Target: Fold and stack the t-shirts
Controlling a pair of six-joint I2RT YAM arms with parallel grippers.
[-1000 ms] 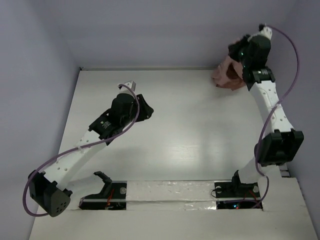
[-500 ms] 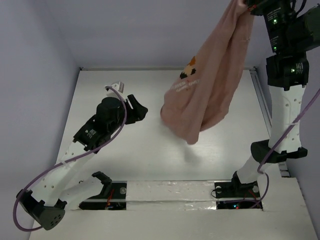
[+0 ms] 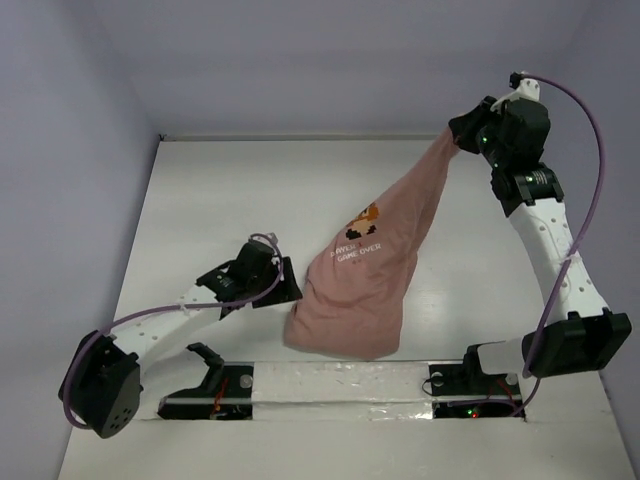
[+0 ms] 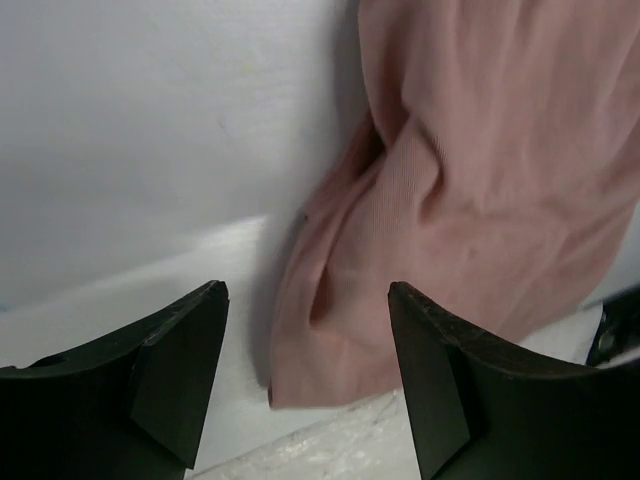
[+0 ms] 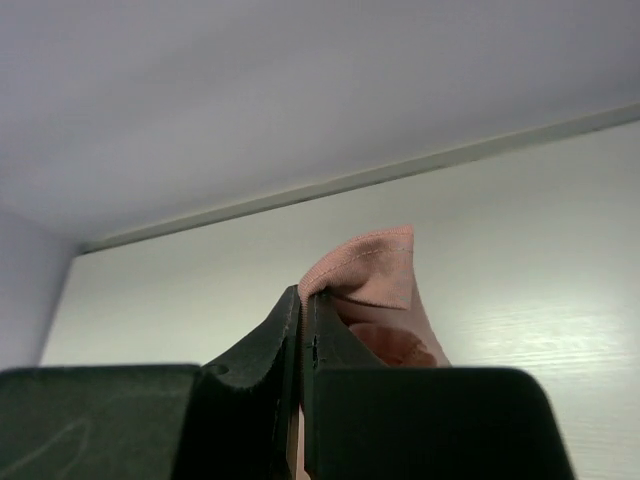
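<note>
Hanging from the right gripper [image 3: 458, 133], jaws pinched tight on one hem edge: pink t-shirt [image 3: 372, 280], lower end bunched on the table [image 3: 200, 190] near the arm bases. Left gripper [image 3: 284, 284] fingers [image 4: 170, 370] spread wide just beside the shirt's lower folds, holding nothing.

Diffuse, even overhead light, cool cast. Worktop [image 3: 200, 200] bright, a soft patch of glare. Soft shadow left of t-shirt [image 4: 480, 200] in left wrist view. Left pincer [image 4: 308, 292] and right pincer [image 5: 303, 300] dark, underexposed, edges slightly soft.
</note>
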